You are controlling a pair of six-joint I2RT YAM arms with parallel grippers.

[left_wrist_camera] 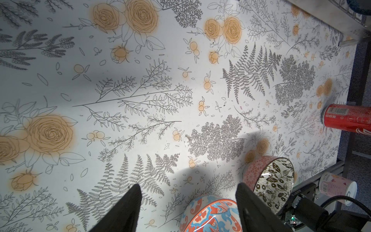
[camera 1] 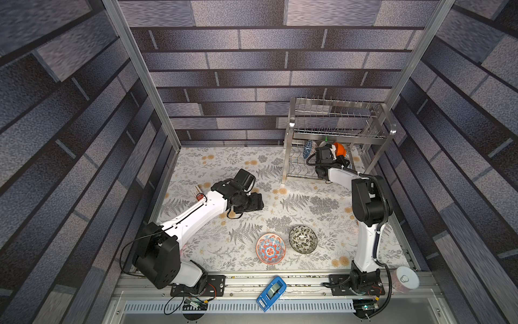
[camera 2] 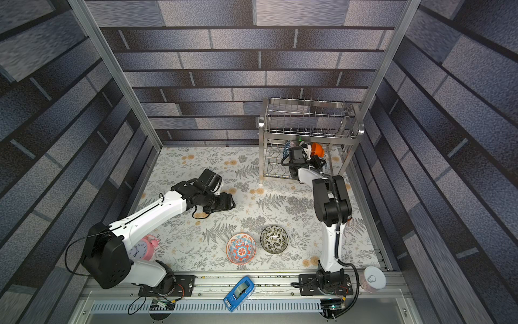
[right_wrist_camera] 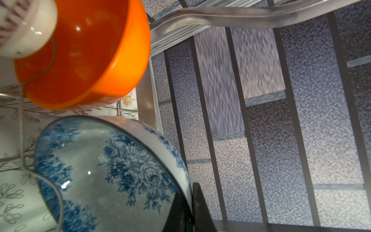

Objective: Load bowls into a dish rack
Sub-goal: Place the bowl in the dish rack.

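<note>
Blue floral bowl (right_wrist_camera: pixel 112 172) pinched at the rim by the right gripper (right_wrist_camera: pixel 190 209), in the lower tier of the rack (camera 1: pixel 336 134)
Held on edge beside the orange bowl (right_wrist_camera: pixel 86 54), likely to seat in a wire slot; left gripper (left_wrist_camera: pixel 188 186), spread and empty, hovers above the table (camera 1: pixel 224 168) near the medallion bowl (camera 1: pixel 270 248) and black-and-white bowl (camera 1: pixel 303 239), probably ready for the next pick

Picture edges cut off the blue-white floral bowl (right_wrist_camera: pixel 112 176) and red can (left_wrist_camera: pixel 349 118); the left arm (camera 2: pixel 157 213) half hides a clock (camera 2: pixel 145 248).
</note>
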